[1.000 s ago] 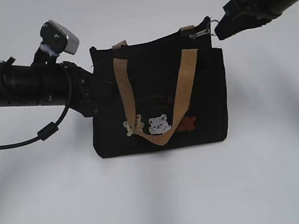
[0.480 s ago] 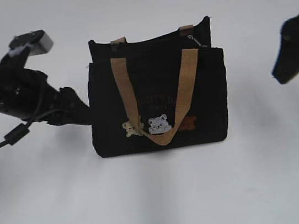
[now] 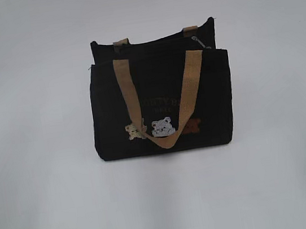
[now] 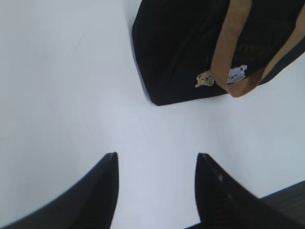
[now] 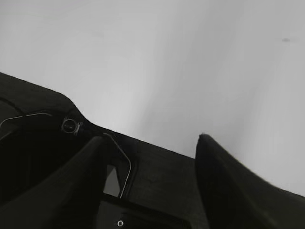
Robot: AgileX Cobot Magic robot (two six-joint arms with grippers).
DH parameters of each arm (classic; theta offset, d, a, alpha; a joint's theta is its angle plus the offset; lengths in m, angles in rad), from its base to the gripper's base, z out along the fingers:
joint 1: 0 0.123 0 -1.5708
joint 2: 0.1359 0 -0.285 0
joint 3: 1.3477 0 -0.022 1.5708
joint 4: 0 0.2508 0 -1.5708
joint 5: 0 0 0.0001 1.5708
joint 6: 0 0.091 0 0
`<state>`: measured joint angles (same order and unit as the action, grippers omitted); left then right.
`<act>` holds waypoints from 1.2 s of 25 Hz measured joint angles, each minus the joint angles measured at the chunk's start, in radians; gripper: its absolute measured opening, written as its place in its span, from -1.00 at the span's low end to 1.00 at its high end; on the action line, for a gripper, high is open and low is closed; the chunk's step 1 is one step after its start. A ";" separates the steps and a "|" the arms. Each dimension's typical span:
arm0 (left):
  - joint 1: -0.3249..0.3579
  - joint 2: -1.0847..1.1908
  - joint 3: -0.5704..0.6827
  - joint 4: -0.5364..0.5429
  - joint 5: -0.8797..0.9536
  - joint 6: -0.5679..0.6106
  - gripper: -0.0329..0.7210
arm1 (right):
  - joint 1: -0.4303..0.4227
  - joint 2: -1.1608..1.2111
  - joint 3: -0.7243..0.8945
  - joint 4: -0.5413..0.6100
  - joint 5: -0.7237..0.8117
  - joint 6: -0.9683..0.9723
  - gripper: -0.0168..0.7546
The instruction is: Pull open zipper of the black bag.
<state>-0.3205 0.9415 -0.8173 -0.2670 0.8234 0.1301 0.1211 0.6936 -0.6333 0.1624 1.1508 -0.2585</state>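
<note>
A: Black fabric, tan webbing: the black bag (image 3: pixel 162 107) is stood upright at the centre of the white table (image 3: pixel 46 209). The zipper (image 3: pixel 160 41) is run along the top edge, from about 9 to 3 o'clock. The silver pull (image 3: pixel 200 42) is seen at the 3 o'clock end, just below the rear rim. Whether the line is parted cannot be told; the top is too dark.

B: Grippers?

A: Neither is seen in the exterior view. In the left wrist view the left gripper (image 4: pixel 157 164) is shown with jaws spread and nothing between them, over bare table. The bag (image 4: pixel 200 47) is well apart from it, at about 1 o'clock. The right gripper (image 5: pixel 152 148) is also shown spread and empty, aimed at the table and a dark housing. No bag is in that view.

B: Step in hand?

A: Judged as a stand-off: nothing is gripped, nothing braced. No pull is under way.

B: Next move?

A: Likely the bag would be left alone by the left gripper. The pull would be left alone by the right too, as the work on the zipper is over.
</note>
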 joint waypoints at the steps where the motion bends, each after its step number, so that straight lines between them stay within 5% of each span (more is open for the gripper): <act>1: 0.000 -0.086 0.029 0.022 0.032 -0.027 0.12 | 0.000 -0.070 0.035 -0.010 0.001 0.004 0.24; 8: 0.000 -0.621 0.211 0.232 0.240 -0.142 0.11 | 0.000 -0.413 0.126 -0.050 -0.022 0.016 0.21; 14: 0.000 -0.902 0.289 0.267 0.247 -0.148 0.06 | 0.000 -0.539 0.144 -0.054 -0.039 0.017 0.07; 30: 0.000 -0.951 0.292 0.277 0.238 -0.148 -0.12 | 0.000 -0.700 0.147 -0.057 -0.051 0.031 0.03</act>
<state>-0.3205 -0.0093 -0.5255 0.0100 1.0611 -0.0184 0.1211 -0.0065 -0.4858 0.1056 1.1002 -0.2270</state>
